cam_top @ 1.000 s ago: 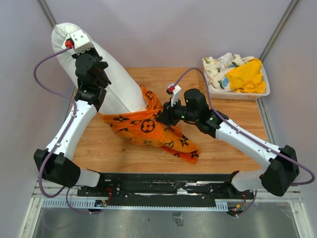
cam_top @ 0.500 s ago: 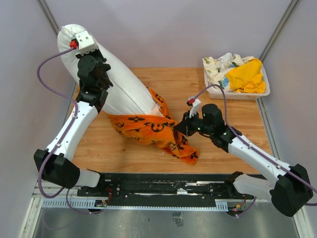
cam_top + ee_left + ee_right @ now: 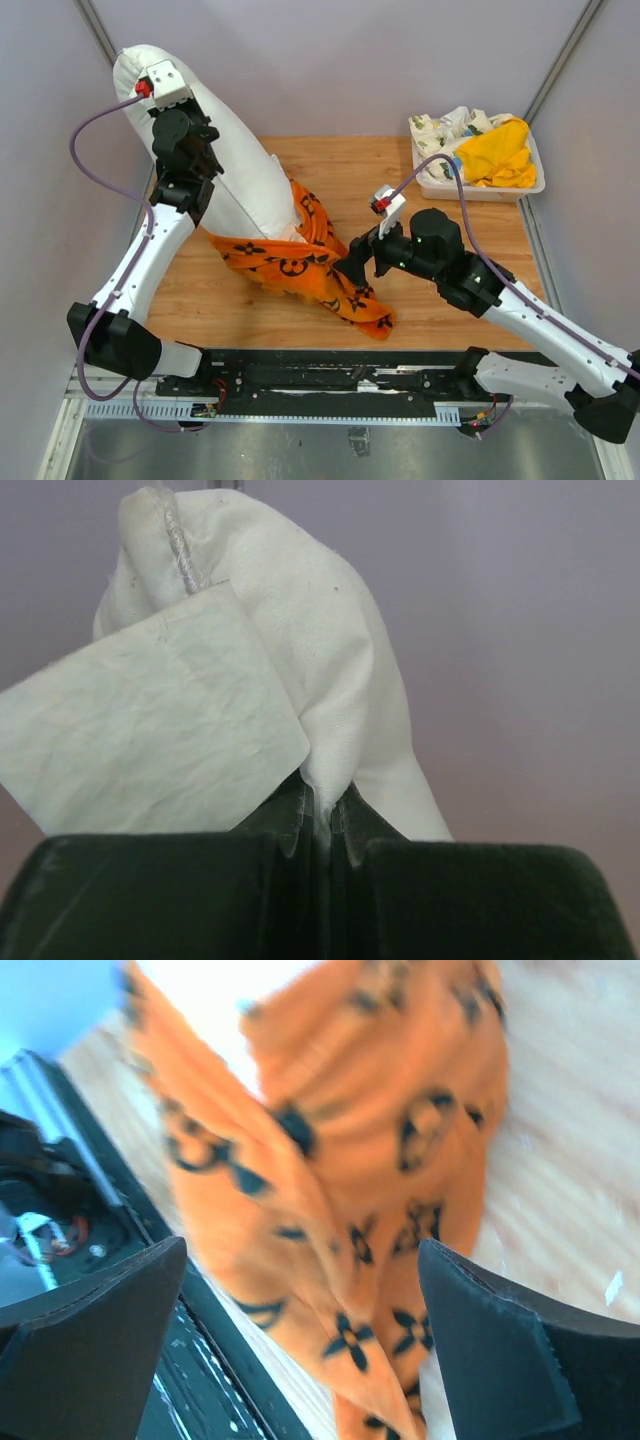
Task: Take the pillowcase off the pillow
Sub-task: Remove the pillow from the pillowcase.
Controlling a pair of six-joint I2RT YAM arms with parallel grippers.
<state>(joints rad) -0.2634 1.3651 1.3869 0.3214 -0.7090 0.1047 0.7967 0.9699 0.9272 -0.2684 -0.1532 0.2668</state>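
Note:
The white pillow point(image 3: 235, 165) hangs slanted from the far left down to the wooden board. In the left wrist view my left gripper point(image 3: 325, 815) is shut on a fold of the pillow point(image 3: 330, 660) beside its sewn tag point(image 3: 150, 730). The orange pillowcase point(image 3: 300, 262) with black motifs is bunched round the pillow's lower end and trails toward the near edge. My right gripper point(image 3: 352, 266) stands open just right of that bunch. In the right wrist view the pillowcase point(image 3: 340, 1190) lies between and below its wide-apart fingers point(image 3: 500, 1350), which do not touch it.
A white tray point(image 3: 535, 185) at the back right holds a yellow cloth point(image 3: 497, 155) and a white floral cloth point(image 3: 440, 135). The black base rail point(image 3: 330, 378) runs along the near edge. Purple walls stand close behind and to the left.
My right gripper has let go of the pillowcase, opened wide and drawn back a little. The pillowcase has been pulled lower along the pillow. The left gripper keeps its hold.

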